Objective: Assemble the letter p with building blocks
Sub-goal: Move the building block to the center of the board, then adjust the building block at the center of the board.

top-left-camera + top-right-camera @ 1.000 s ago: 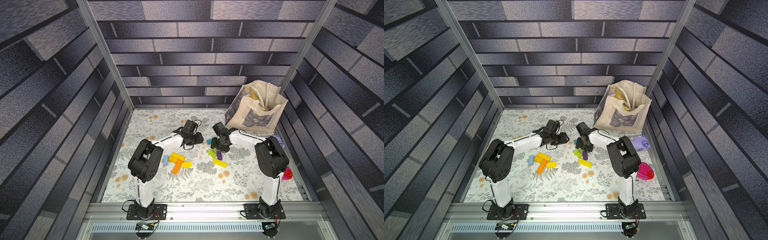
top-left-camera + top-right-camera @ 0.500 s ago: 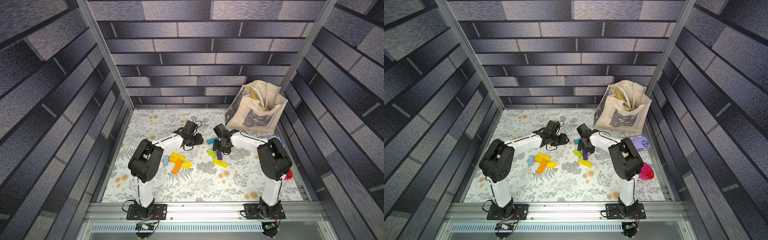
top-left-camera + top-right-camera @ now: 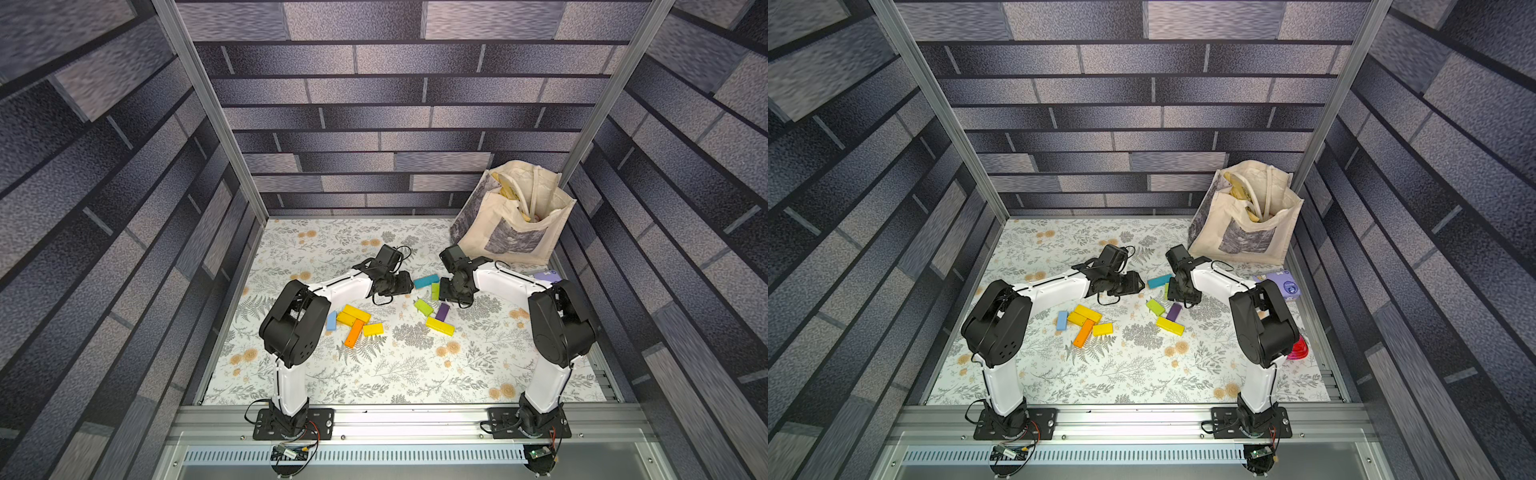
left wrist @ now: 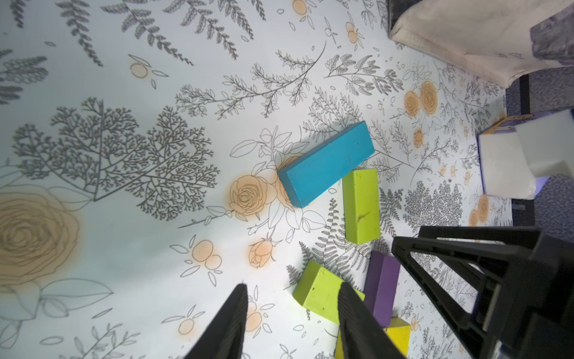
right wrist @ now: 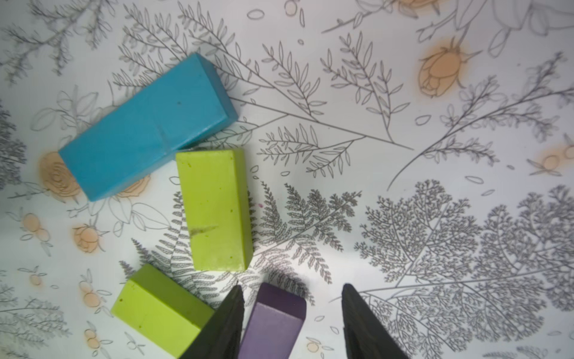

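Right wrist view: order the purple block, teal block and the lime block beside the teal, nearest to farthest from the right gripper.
1. purple block, beside the fingers.
2. lime block, just past the purple one.
3. teal block, beyond the lime one.

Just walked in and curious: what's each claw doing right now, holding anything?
Left claw: open, empty.
Right claw: open beside the purple block, not yet clamped on it.

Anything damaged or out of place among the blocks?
Only minor wear: the lime green block beside the teal block has a scratch on its top face; the teal one shows a nick.
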You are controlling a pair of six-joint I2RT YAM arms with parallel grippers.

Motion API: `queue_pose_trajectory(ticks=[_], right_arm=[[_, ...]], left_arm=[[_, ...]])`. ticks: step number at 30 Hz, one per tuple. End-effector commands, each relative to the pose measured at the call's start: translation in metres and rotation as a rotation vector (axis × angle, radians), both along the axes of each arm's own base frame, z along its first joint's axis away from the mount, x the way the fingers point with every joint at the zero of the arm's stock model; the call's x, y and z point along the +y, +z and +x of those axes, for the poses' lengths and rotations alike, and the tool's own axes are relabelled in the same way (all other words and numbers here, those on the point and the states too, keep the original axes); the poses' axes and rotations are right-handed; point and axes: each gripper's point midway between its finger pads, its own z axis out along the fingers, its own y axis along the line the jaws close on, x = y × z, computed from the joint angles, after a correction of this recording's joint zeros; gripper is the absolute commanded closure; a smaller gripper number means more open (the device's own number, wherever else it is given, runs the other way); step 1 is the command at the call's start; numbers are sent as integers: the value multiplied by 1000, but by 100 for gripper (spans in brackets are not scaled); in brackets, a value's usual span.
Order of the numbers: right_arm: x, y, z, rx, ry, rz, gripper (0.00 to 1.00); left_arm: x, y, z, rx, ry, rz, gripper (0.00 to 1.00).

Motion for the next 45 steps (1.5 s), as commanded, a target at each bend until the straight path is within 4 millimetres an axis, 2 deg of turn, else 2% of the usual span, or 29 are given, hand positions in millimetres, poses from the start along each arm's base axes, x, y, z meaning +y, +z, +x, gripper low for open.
queue_pose_trajectory(ticks=[1,6,10,12,14,15,19,26,36,45], right_arm=[[-7,16,18,-37,7,9,60],[-15,13,45,-53,-1,53,86],[-14,10,62,-49,15,87,97],[-13,5,69,-40,20,92,100],[-10,2,75,-28,25,110,100],[-8,-12,77,-2,24,112,100],[1,-25,86,15,30,143,100],[9,-38,98,13,27,177,100],[20,-46,89,54,14,255,100],[23,-51,65,104,-37,316,100]], left_arm=[[-9,-4,6,26,20,-25,58],[-13,-14,15,50,53,-20,80],[-19,-20,23,63,79,-28,95],[-18,-24,24,73,96,-14,100],[-17,-28,25,86,111,-4,100],[-17,-29,25,89,115,-2,100],[-16,-30,27,93,122,14,100],[-20,-39,27,123,109,22,100],[-23,-47,34,143,106,43,100],[-27,-52,38,155,104,19,100]])
